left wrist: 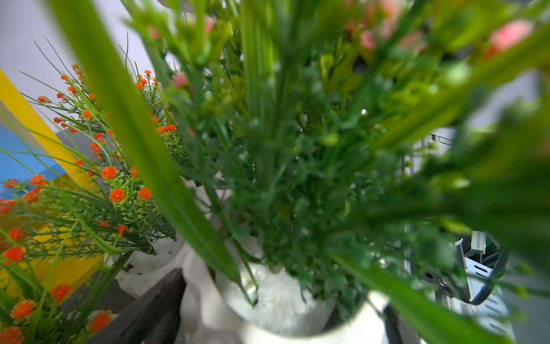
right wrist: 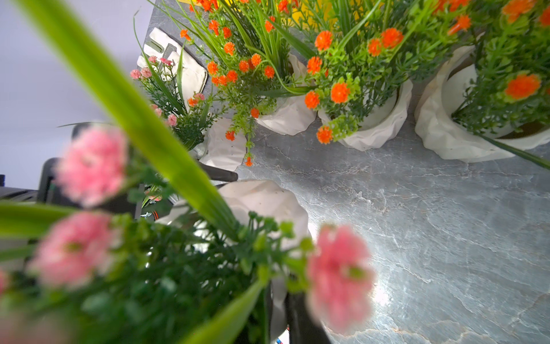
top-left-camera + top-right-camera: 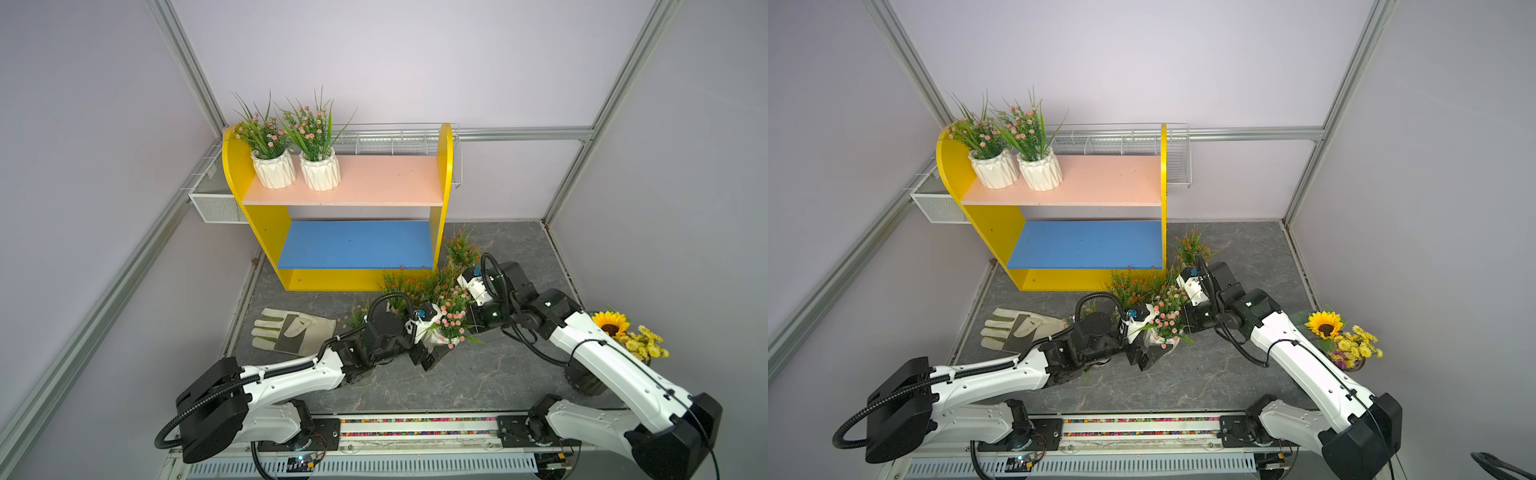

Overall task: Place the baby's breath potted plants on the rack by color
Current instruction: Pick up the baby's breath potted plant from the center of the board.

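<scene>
The rack has two pink baby's breath potted plants at the left end of its pink upper board; the blue lower board is bare. A third pink plant tilts between my arms. My right gripper is shut on its pot rim. My left gripper stands open around the white pot, one finger on each side. Orange-red plants stand by the rack's right foot. Another pink plant is half hidden behind my left arm.
A work glove lies left of my left arm. A sunflower bouquet sits at the right, behind my right arm. White wire baskets hang on the walls behind the rack. The grey marble tabletop lies below.
</scene>
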You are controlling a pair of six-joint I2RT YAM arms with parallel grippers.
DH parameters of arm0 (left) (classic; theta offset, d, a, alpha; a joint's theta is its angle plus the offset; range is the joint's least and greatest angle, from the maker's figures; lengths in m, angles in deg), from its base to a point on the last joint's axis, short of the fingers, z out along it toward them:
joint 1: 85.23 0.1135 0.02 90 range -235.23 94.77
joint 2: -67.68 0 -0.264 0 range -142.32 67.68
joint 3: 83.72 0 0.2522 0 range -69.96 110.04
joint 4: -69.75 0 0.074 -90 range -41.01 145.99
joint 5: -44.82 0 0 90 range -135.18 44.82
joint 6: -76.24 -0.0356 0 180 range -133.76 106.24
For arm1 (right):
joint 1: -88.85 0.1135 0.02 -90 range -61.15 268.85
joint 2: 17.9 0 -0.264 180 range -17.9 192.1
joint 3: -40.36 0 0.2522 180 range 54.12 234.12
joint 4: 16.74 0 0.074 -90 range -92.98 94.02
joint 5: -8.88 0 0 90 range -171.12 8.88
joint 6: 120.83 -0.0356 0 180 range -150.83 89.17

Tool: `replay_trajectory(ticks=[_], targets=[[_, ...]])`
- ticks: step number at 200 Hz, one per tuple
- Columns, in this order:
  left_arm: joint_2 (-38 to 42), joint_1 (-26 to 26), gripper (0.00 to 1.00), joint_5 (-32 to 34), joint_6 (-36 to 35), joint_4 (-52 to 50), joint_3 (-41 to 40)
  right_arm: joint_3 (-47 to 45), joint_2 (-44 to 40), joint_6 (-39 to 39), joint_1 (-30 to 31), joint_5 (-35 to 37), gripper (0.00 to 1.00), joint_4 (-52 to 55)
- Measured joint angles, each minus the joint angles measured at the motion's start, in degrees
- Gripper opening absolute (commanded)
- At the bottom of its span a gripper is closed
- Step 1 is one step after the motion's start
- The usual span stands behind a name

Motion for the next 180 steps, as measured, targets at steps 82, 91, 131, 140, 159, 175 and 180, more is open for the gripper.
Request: replay_trajectory(ticks=[82,91,131,140,159,175,180], targets=[[-3.5,0.0,0.99,-1.6,0.5,0.6,1.4,-1.5,0.2,0.0,0.5,0.9,0.10,-0.1],[-3.7,0.0,1.00,-1.7,0.5,0.7,1.6,-1.5,0.2,0.0,0.7,0.9,0.10,-0.2],[-4.8,0.0,1.00,-2.6,1.1,2.8,2.6,-1.6,0.3,-0.3,2.2,-0.3,0.10,-1.5],[-5.0,0.0,1.00,-2.7,1.3,3.3,2.8,-1.6,0.3,-0.5,2.5,-0.7,0.10,-2.0],[-5.4,0.0,0.99,-2.7,1.5,3.6,3.0,-1.7,0.3,-0.6,2.5,-0.6,0.10,-2.2],[-5.8,0.0,0.96,-2.6,1.5,3.5,3.1,-1.9,0.3,-0.7,2.6,-0.4,0.10,-2.1],[-5.9,0.0,0.95,-2.6,1.5,3.6,3.1,-1.9,0.3,-0.7,2.5,-0.3,0.10,-2.1]])
